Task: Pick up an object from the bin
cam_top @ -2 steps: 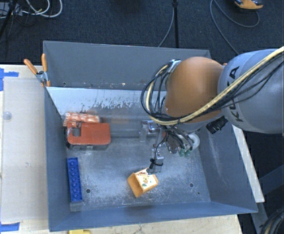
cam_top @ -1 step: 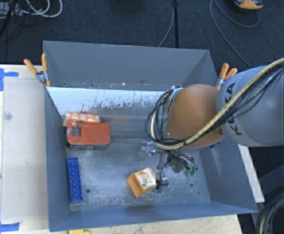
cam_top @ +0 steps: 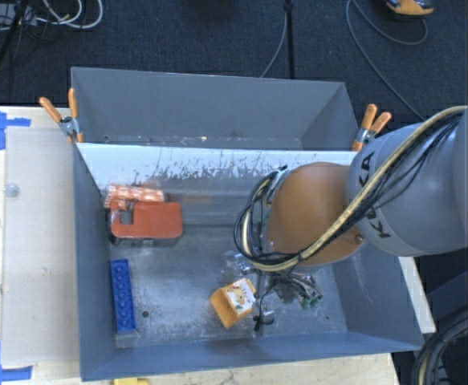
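Orange packet (cam_top: pixel 232 303) lies tilted just left of the claw (cam_top: pixel 264 301), touching or nearly so. It is probably the easiest pick, since it lies alone (claw wide or narrow: I cannot tell). Red block (cam_top: pixel 147 221) and blue brick (cam_top: pixel 122 297) sit well left.

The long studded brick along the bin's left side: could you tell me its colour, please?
The brick is blue, clearest in the camera view.
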`<action>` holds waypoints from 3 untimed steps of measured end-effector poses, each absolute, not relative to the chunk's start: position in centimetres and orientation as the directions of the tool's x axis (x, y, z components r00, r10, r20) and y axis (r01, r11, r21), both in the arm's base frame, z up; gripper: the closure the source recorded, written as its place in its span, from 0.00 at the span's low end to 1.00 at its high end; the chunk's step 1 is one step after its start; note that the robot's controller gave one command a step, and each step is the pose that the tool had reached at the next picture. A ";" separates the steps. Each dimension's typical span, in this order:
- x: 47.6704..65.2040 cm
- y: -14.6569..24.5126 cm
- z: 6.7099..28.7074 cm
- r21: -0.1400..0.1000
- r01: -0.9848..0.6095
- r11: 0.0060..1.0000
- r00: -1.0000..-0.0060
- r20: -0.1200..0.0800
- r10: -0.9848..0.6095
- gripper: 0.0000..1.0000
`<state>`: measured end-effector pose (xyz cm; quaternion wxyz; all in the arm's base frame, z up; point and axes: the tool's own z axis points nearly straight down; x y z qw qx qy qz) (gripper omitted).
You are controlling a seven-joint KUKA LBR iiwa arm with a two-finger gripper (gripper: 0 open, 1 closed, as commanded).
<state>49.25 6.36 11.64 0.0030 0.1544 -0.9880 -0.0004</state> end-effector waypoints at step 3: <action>51.1 7.5 7.0 0.002 -0.936 0.352 -0.352 0.000 -0.936 1.00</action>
